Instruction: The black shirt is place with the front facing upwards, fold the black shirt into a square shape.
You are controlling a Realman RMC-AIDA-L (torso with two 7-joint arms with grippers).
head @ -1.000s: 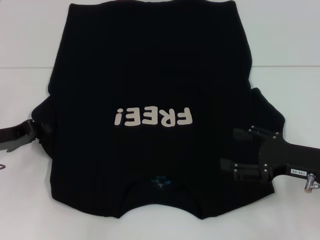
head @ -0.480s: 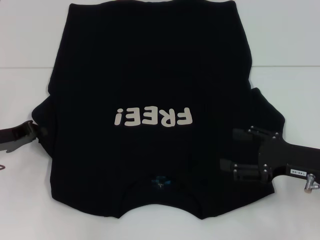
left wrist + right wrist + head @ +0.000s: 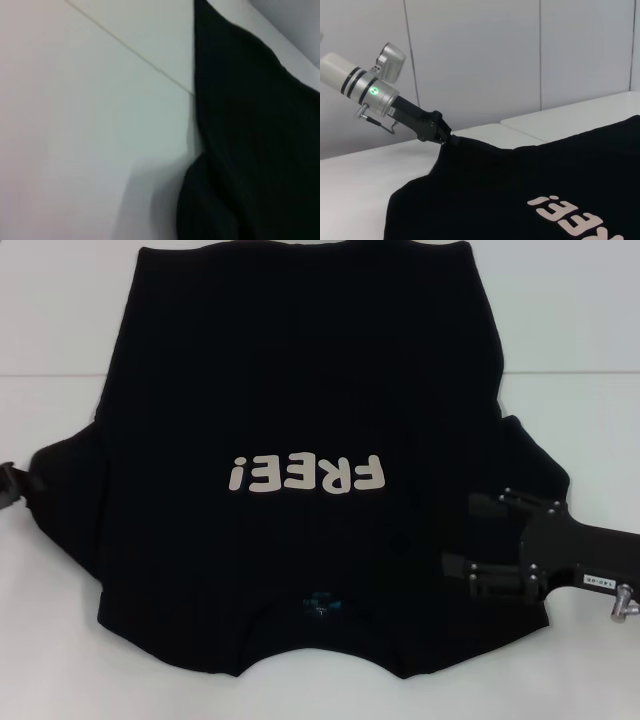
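Now left pincer clamps black shirt sleeve, dragged outward, right pincer parted.

A white table with a thin seam across it meets a pale panelled wall.

Left gripper has pulled outward, away from the "FREE!" lettering; it was at the sleeve edge closer in, now it's nearly out of the head view. It's clamped on the left sleeve of the black shirt, and the sleeve has been dragged out with it, stretched wider from the lettering than before. In the right wrist view that sleeve tip is lifted to a peak at the gripper.
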